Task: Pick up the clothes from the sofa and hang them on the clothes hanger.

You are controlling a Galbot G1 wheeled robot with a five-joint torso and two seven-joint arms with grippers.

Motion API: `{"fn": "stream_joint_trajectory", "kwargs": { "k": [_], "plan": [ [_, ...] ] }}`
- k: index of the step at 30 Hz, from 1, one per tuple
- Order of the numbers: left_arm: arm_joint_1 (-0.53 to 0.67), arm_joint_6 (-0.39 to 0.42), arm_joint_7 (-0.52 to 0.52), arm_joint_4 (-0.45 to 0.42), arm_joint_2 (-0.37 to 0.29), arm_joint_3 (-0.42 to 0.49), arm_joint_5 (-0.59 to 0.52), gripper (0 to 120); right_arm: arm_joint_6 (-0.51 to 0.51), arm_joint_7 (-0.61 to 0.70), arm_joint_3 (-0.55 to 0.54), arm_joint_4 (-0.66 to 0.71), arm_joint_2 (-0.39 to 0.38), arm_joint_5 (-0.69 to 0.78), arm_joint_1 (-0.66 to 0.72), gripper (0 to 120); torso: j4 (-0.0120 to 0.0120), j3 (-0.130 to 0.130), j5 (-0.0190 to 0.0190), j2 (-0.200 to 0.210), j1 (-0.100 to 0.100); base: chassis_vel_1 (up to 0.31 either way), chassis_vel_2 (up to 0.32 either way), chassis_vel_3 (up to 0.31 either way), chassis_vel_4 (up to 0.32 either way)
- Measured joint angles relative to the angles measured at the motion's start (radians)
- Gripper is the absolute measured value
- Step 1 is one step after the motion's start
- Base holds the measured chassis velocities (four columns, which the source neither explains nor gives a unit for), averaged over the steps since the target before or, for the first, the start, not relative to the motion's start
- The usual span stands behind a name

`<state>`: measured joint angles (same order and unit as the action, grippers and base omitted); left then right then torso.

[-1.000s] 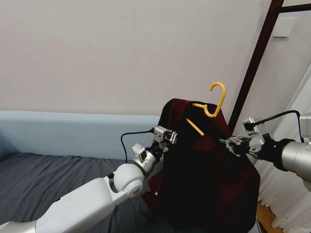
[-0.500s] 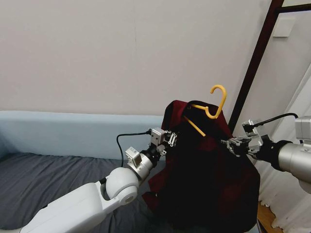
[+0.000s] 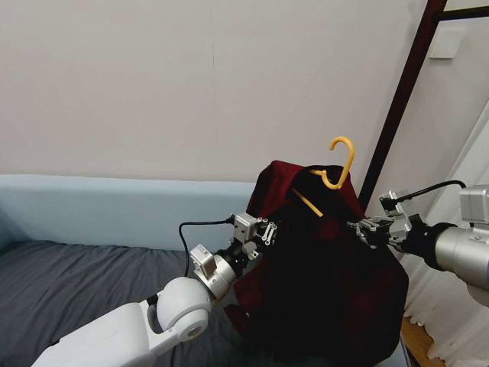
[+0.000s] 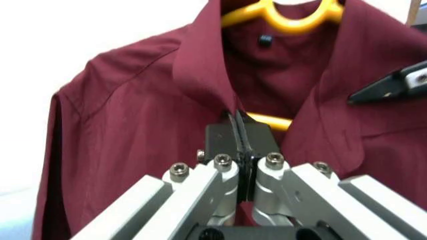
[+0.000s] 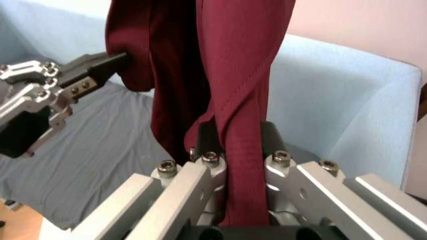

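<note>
A dark red shirt (image 3: pixel 321 275) hangs on a yellow hanger (image 3: pixel 336 164), held up in the air above the sofa. My left gripper (image 3: pixel 265 230) is shut on the shirt's front edge just below the collar; its pads (image 4: pixel 241 131) pinch the fabric in the left wrist view, under the yellow hanger (image 4: pixel 280 12). My right gripper (image 3: pixel 357 227) is shut on the shirt's other side, its fingers (image 5: pixel 208 142) clamping a hanging fold of the shirt (image 5: pixel 233 75). The hanger's hook points up, free of any rail.
The sofa has a light blue back (image 3: pixel 114 206) and a grey seat (image 3: pixel 69 290). A dark rack post (image 3: pixel 397 107) slants up at the right, close behind the shirt. White cloth (image 3: pixel 451 321) hangs at the far right. A plain wall stands behind.
My left gripper has drawn back to the left with the shirt edge. The hanger and shirt have dropped slightly. The right gripper has barely moved.
</note>
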<state>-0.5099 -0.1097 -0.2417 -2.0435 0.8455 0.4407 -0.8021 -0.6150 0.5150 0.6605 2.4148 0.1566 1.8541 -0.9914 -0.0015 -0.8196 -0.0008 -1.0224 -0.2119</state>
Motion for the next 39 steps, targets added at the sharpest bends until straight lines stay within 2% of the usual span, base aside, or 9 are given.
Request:
{"fn": "stream_joint_trajectory", "kwargs": {
  "k": [3, 10, 13, 18, 21, 23, 26, 29, 39],
  "plan": [
    [-0.018, 0.004, -0.011, 0.004, 0.007, -0.008, 0.006, 2, 0.000, 0.002, 0.001, 0.004, 0.001, 0.004, 0.000, 3, 0.0001, 0.000, 0.0000, 0.000, 0.000, 0.000, 0.000, 0.000, 0.000],
    [-0.097, 0.150, -0.121, -0.066, -0.015, -0.036, 0.068, 32, 0.002, 0.010, 0.011, 0.016, 0.011, 0.017, -0.001, 3, 0.0001, 0.000, 0.0000, 0.000, 0.000, 0.000, 0.000, 0.000, 0.000],
    [-0.157, 0.154, -0.123, -0.088, -0.034, -0.078, 0.095, 41, 0.002, 0.017, 0.018, 0.020, 0.017, 0.022, -0.002, 3, 0.0000, 0.000, -0.0001, 0.000, 0.000, 0.000, 0.000, 0.000, 0.000],
    [-0.335, 0.129, -0.100, -0.125, -0.052, -0.244, 0.137, 57, -0.012, 0.046, 0.043, 0.026, 0.025, 0.044, -0.006, 3, 0.0001, 0.000, 0.0000, 0.000, 0.000, 0.000, 0.000, 0.000, 0.000],
    [-0.545, 0.074, -0.068, -0.139, -0.031, -0.408, 0.202, 70, -0.051, 0.088, 0.082, 0.026, 0.023, 0.083, -0.006, 3, 0.0002, 0.000, -0.0002, 0.000, 0.000, 0.000, 0.000, 0.000, 0.000],
    [-0.575, 0.066, -0.066, -0.140, -0.026, -0.426, 0.210, 74, -0.058, 0.097, 0.089, 0.026, 0.023, 0.091, -0.006, 3, 0.0000, 0.000, -0.0002, 0.000, 0.000, 0.000, 0.000, 0.000, 0.000],
    [-0.819, -0.025, -0.034, -0.124, 0.027, -0.544, 0.323, 90, -0.097, 0.167, 0.131, 0.030, 0.036, 0.140, -0.014, 3, 0.0004, 0.000, -0.0002, 0.000, 0.000, 0.000, 0.000, 0.000, 0.000],
    [-0.934, -0.086, -0.021, -0.108, 0.082, -0.599, 0.412, 98, -0.107, 0.195, 0.147, 0.030, 0.051, 0.149, -0.017, 3, -0.0001, 0.000, 0.0001, 0.000, 0.000, 0.000, 0.000, 0.000, 0.000],
    [-1.209, -0.130, -0.019, -0.130, 0.280, -0.756, 0.529, 100, -0.118, 0.234, 0.159, 0.047, 0.099, 0.102, -0.036, 3, 0.0002, 0.000, 0.0000, 0.000, 0.000, 0.000, 0.000, 0.000, 0.000]
  ]
}}
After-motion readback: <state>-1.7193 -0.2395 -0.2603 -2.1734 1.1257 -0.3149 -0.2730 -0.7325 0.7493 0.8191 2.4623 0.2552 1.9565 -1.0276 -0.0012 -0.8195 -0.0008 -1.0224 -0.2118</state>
